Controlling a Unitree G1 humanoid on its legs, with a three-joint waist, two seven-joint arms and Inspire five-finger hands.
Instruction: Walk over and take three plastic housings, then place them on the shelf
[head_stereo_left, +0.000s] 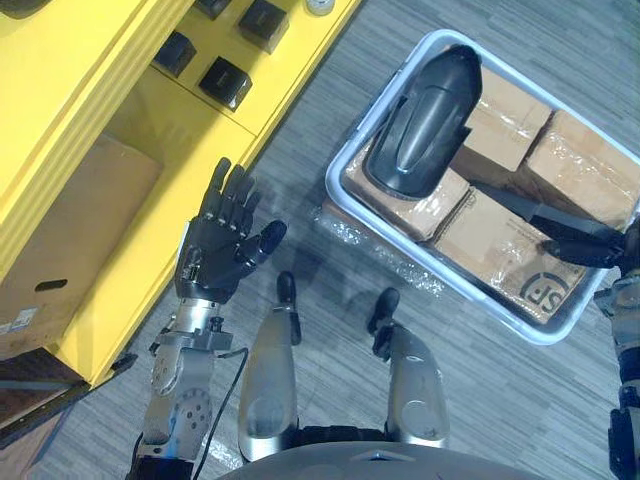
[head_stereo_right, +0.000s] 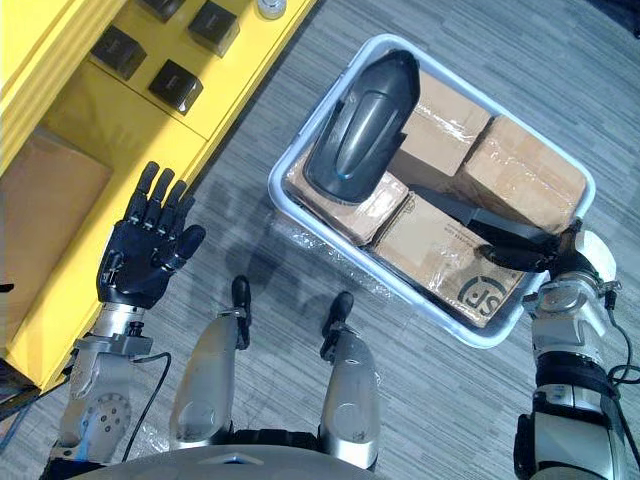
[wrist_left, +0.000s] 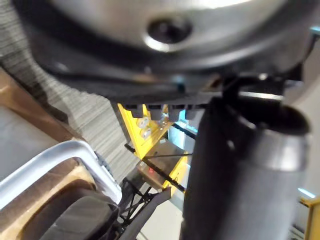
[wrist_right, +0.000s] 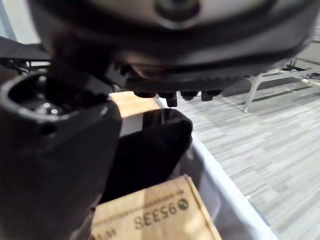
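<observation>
- Yellow shelf (head_stereo_left: 170, 120), far left, carried small black boxes (head_stereo_left: 225, 82).
- Left hand (head_stereo_left: 225, 240) hovered beside it, spread flat, empty.
- Plastic housing (head_stereo_left: 425, 125) lay atop cardboard boxes (head_stereo_left: 500, 245) in white bin (head_stereo_left: 333, 180).
- Right hand (head_stereo_right: 540, 258) sat at the bin's rim; fingers spread.
- Risk: the smooth, domed housing would probably slip from a shallow grasp.

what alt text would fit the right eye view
A white bin of cardboard boxes holds a large dark plastic housing; the right hand reaches into its near corner. The left hand, open, hovers beside a yellow shelf.
</observation>
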